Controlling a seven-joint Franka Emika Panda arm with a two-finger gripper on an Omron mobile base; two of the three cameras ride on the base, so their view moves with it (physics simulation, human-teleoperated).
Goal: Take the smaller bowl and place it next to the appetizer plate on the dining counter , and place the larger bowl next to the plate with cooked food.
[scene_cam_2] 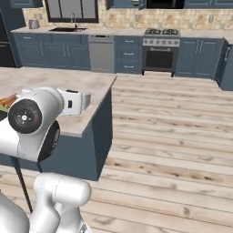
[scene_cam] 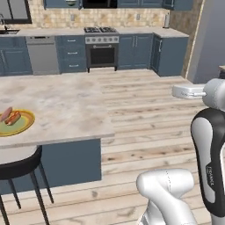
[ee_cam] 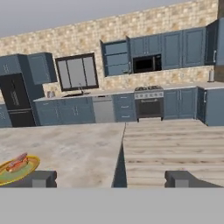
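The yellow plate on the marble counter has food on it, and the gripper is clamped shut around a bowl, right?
Not quite. The yellow plate with food does sit on the marble counter, but the gripper is open and holds nothing; the hand view shows its fingertips standing wide apart.

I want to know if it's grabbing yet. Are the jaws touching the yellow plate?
Apart. In the hand view the open gripper points across the room, with the yellow plate off to one side.

Base cameras behind arm, hand camera level, all facing dining counter (scene_cam: pixel 66 110).
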